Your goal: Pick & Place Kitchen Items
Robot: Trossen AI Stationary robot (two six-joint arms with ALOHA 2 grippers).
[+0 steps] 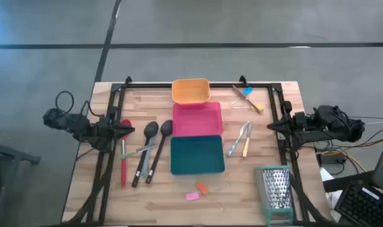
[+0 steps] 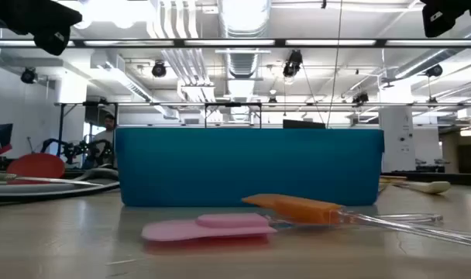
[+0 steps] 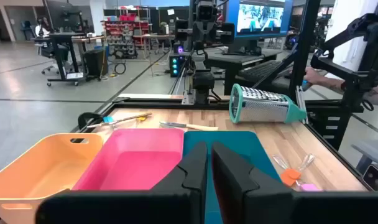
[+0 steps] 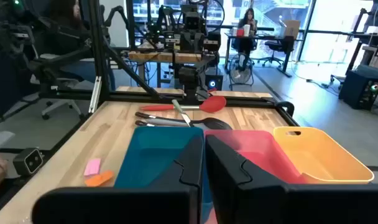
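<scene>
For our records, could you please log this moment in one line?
left gripper: shut, parked at edge | right gripper: shut, parked at edge | red spatula: untouched

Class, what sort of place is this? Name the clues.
Probably a robotics lab or workshop: exposed ceiling ducts, equipment racks and computer monitors surround a wooden table.

No lettering, label, brand, number or sign can be read on anything here.
</scene>
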